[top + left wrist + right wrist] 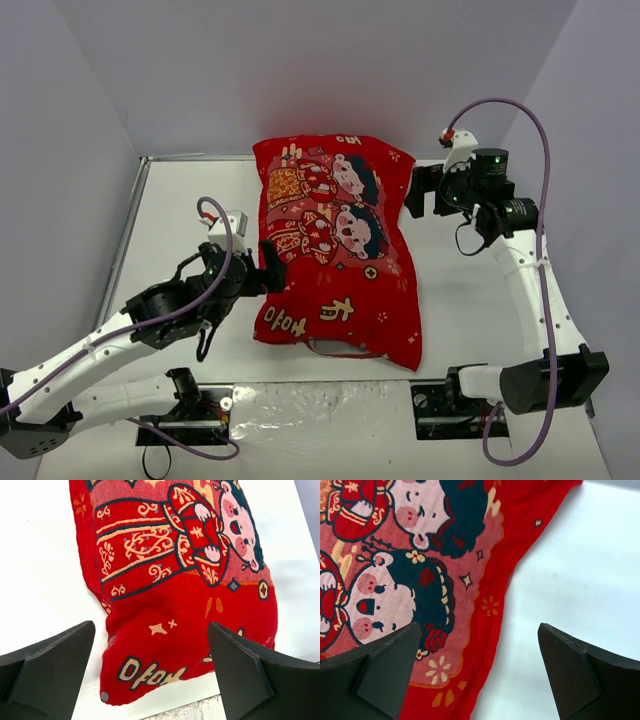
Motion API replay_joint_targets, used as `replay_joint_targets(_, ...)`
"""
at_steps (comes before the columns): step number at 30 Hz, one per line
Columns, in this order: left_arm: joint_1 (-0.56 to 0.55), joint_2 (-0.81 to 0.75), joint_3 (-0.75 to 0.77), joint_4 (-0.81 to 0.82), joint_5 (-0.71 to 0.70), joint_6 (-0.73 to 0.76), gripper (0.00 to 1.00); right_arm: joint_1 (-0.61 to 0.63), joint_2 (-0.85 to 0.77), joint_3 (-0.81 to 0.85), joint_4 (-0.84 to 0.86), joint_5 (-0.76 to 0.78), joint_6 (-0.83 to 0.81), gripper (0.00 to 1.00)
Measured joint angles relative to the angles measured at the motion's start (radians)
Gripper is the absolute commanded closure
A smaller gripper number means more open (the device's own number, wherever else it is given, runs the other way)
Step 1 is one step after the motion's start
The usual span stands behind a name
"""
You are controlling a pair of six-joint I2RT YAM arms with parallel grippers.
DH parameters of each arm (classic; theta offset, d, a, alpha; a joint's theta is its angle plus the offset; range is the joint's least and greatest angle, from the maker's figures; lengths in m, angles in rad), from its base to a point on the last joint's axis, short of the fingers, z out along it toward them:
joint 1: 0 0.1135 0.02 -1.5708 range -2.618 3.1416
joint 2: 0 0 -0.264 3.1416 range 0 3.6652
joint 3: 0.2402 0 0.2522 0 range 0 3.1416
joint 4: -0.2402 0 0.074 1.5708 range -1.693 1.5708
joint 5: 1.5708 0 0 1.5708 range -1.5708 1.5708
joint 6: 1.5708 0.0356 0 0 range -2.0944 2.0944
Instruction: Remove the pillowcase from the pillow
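Light bright, even and diffuse, falling from above. Shadows faint: a soft one along the edge of the pillowcase (pixel 335 260) on the white table (pixel 180 210). Table nearly washed out in both my wrist views. My left fingers (pixel 50 670) and right fingers (pixel 375 670) read dark, soft-edged, out of focus; fabric weave sharp. Crinkled sheet (pixel 320 410) at near edge glints mildly.

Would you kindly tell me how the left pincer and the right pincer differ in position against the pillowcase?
The left pincer sits at the left edge of the pillowcase, midway along; the right pincer sits by its far right corner. The left pincer's camera frames mostly fabric; the right pincer's frames fabric edge and table. Both are open, holding nothing.
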Motion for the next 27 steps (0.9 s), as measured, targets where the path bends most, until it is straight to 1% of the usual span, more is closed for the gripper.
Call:
replay_joint_targets(3, 0.0, -0.002, 0.0, -0.013, -0.003, -0.014, 0.06, -0.001, -0.022, 0.0, 0.014, -0.047, -0.076, 0.0)
replay_joint_targets(7, 0.0, -0.012, 0.0, -0.064, -0.011, -0.075, 0.06, 0.001, -0.019, -0.001, 0.001, -0.211, -0.197, 0.01)
replay_joint_targets(9, 0.0, -0.039, 0.0, -0.078, -0.016, -0.123, 0.06, 0.005, -0.005, -0.001, -0.002, -0.291, -0.221, 0.03)
replay_joint_targets(10, 0.0, -0.059, -0.002, -0.08, -0.022, -0.149, 0.05, 0.009, 0.006, -0.001, -0.003, -0.321, -0.224, 0.05)
replay_joint_targets(14, 0.0, -0.139, -0.019, -0.118, -0.065, -0.285, 0.06, 0.021, 0.091, 0.0, -0.003, -0.376, -0.201, 0.05)
replay_joint_targets(17, 0.0, -0.177, -0.031, -0.173, -0.095, -0.362, 0.06, 0.027, 0.158, 0.0, -0.003, -0.377, -0.147, 0.04)
replay_joint_targets(18, 0.0, -0.182, -0.032, -0.185, -0.101, -0.378, 0.06, 0.028, 0.174, 0.0, -0.003, -0.378, -0.126, 0.01)
replay_joint_targets(21, 0.0, -0.174, -0.033, -0.201, -0.11, -0.39, 0.06, 0.035, 0.209, -0.004, 0.006, -0.39, -0.055, 0.0)
replay_joint_targets(24, -0.001, -0.137, -0.033, -0.184, -0.093, -0.345, 0.05, 0.06, 0.221, -0.038, 0.037, -0.418, -0.011, 0.01)
replay_joint_targets(26, -0.008, -0.107, -0.034, -0.147, -0.059, -0.283, 0.05, 0.087, 0.233, -0.069, 0.057, -0.435, 0.0, 0.05)
replay_joint_targets(27, -0.014, -0.091, -0.034, -0.125, -0.035, -0.251, 0.05, 0.095, 0.243, -0.085, 0.071, -0.446, 0.003, 0.11)
